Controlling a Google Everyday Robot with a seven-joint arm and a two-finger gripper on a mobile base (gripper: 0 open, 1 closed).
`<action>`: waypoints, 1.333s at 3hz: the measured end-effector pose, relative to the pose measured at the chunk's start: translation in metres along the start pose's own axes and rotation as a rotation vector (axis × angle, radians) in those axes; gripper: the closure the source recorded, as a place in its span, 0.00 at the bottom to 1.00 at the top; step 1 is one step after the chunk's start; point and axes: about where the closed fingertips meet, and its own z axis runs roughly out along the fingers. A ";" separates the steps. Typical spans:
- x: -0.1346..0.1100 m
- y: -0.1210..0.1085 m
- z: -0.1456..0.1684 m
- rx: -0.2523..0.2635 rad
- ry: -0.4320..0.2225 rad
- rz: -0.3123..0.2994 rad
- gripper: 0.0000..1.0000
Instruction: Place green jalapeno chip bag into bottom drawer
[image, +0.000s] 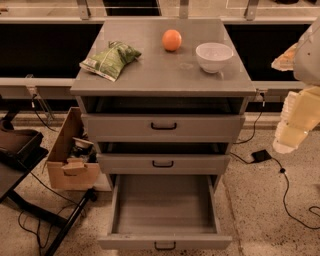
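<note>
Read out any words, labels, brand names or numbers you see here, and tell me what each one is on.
Green jalapeno chip bag, on the cabinet top: printing, too blurred to read.
Bottom drawer, pulled open: no label.
Cardboard box on the floor: no text to be seen.
Gripper, at the right edge beside the cabinet: no marking to be seen.

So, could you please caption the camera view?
Chip bag on cabinet, bottom drawer open, gripper at right edge.

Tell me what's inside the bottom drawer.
The bottom drawer shows only bare grey floor; its rear is hidden under the drawer above. The green jalapeno chip bag lies on the cabinet top; the claw hangs at right.
</note>
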 end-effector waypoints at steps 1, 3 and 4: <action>0.000 0.000 0.000 0.000 0.000 0.000 0.00; -0.044 -0.070 0.053 0.027 -0.222 -0.057 0.00; -0.087 -0.115 0.074 0.062 -0.368 0.000 0.00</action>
